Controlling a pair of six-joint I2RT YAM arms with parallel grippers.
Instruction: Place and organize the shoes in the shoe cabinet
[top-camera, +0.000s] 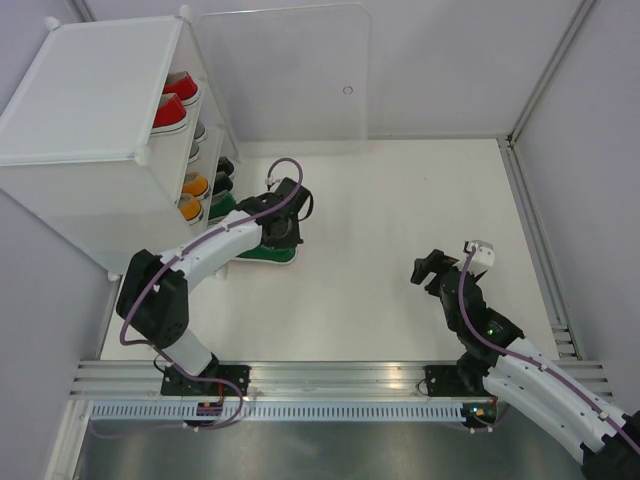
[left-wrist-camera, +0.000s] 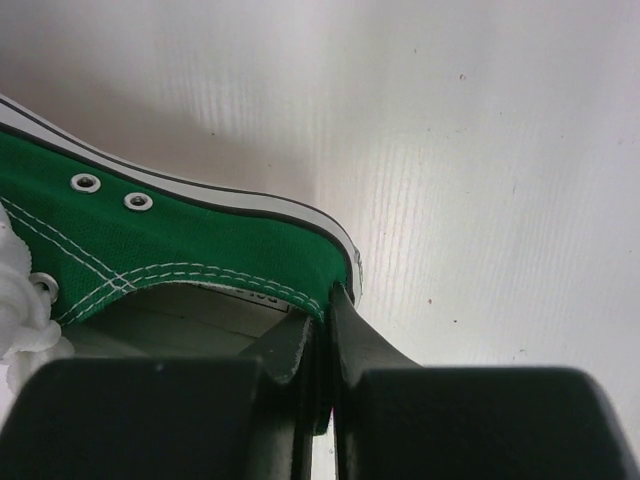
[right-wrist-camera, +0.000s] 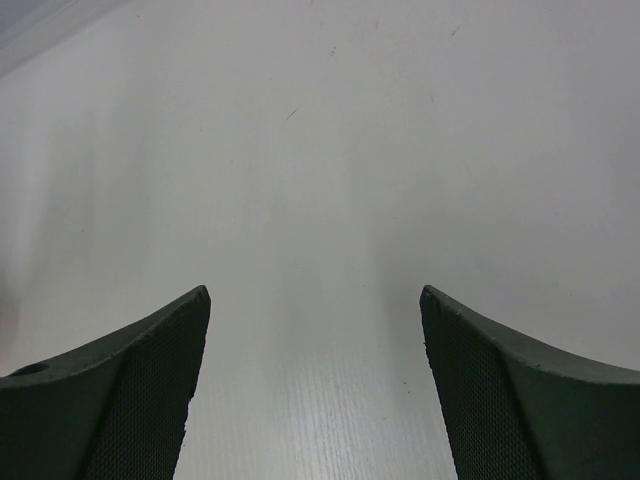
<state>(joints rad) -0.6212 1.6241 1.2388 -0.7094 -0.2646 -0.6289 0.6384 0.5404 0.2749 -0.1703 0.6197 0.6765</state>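
Overhead and wrist views of a two-arm rig at a white worktop (top-camera: 400, 200). The left end effector (top-camera: 283, 228) is closed on the heel rim of a green shoe (top-camera: 262, 253), which is held up off the worktop just in front of the cabinet (top-camera: 80, 100). In the left wrist view the end effector (left-wrist-camera: 328, 330) pinches the back edge of the green shoe (left-wrist-camera: 180, 250) between nearly touching jaws, and white laces show at the left edge.

The cabinet stands at the far left corner with its clear door (top-camera: 290, 80) swung open (a small hole is visible in the panel). Its shelves hold red shoes (top-camera: 172, 110) at the top, orange shoes (top-camera: 192, 195) lower down, and dark shoes (top-camera: 224, 175) beside them; a grey pair between is only partly visible.

The right end effector (top-camera: 432, 268) hangs over bare worktop well apart from the cabinet, its jaws spread wide and holding nothing; in its wrist view both fingers (right-wrist-camera: 130, 400) frame only the white surface.
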